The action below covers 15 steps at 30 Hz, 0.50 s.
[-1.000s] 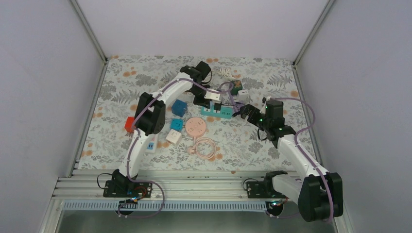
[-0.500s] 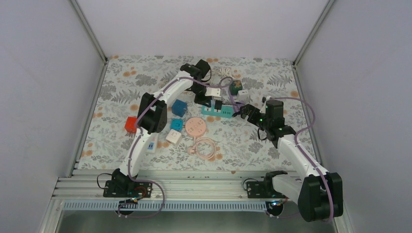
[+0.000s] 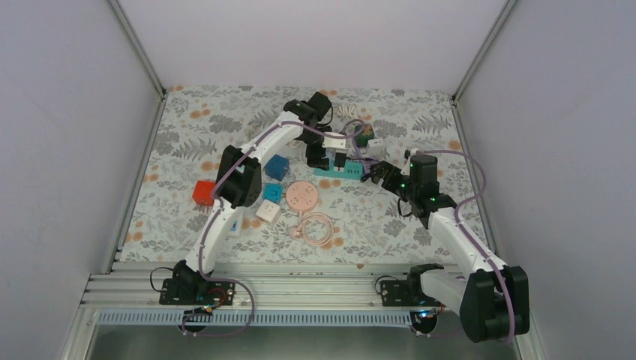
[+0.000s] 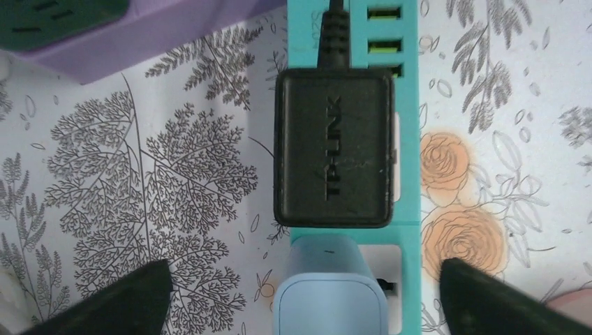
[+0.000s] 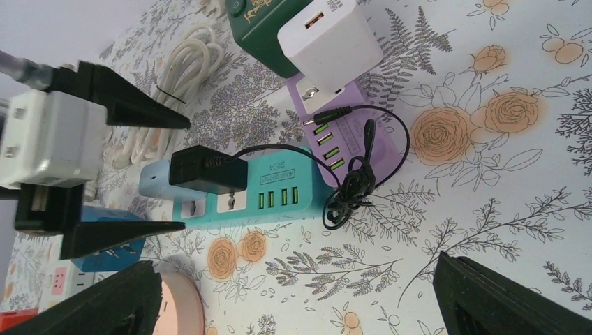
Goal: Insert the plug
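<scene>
1. The left gripper [image 4: 307, 278] is held spread and empty around the light blue plug, beside the black adapter [image 4: 331, 143]. The right gripper [image 5: 297, 301] is likewise spread, with nothing held.
2. The adapter stands on the teal power strip [image 4: 408, 174]. It is judged rigid, light and smooth-cased, and best pinched across its flat sides.
3. Floral cloth [image 3: 187, 120] is laid beneath, and plain walls [image 3: 75, 112] close in the space.

Cluttered table [image 3: 442, 150] with a floral cover.
A teal power strip [image 5: 258, 199], purple strip [image 5: 328, 136], red cube [image 3: 201, 192], blue cube [image 3: 277, 166], round pink socket [image 3: 303, 196] and coiled pink cable [image 3: 319, 227] lie on it.
</scene>
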Each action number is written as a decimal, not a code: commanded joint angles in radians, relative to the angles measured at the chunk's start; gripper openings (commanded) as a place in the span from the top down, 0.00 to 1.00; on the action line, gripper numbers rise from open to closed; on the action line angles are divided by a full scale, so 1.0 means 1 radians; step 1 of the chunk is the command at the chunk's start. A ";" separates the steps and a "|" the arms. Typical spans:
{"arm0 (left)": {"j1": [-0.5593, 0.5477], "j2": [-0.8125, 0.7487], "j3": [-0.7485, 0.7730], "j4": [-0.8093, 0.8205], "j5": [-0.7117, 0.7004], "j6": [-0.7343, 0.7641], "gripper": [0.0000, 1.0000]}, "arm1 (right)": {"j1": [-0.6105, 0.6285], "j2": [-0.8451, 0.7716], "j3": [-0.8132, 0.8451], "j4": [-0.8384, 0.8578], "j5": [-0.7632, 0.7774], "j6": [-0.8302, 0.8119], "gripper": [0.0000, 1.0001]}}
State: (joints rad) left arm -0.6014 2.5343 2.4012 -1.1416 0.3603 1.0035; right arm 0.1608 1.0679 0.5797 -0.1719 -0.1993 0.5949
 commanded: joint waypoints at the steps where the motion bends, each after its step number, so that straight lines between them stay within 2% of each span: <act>1: 0.010 -0.133 0.009 0.027 0.081 0.027 0.00 | -0.011 -0.005 0.027 -0.001 0.007 -0.028 0.00; 5: 0.019 -0.348 -0.186 0.199 0.123 0.019 0.00 | -0.011 -0.039 0.039 -0.018 0.031 -0.038 0.00; 8: 0.026 -0.500 -0.375 0.363 0.131 -0.052 0.00 | -0.011 -0.050 0.040 -0.014 0.030 -0.046 0.00; 10: 0.027 -0.622 -0.529 0.529 0.097 -0.148 0.00 | -0.010 -0.048 0.048 -0.019 0.020 -0.070 0.00; 12: 0.028 -0.782 -0.717 0.745 0.049 -0.276 0.00 | -0.011 -0.050 0.053 -0.014 -0.007 -0.102 0.00; 13: 0.028 -0.853 -0.814 0.903 0.020 -0.344 0.00 | -0.009 -0.052 0.058 -0.007 -0.028 -0.122 0.00; 15: 0.028 -0.989 -0.966 1.074 -0.028 -0.499 0.00 | 0.000 -0.050 0.072 0.005 -0.054 -0.149 0.00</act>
State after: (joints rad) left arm -0.5758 1.7210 1.6619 -0.5171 0.4103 0.8013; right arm 0.1608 1.0306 0.6056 -0.1963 -0.2077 0.5293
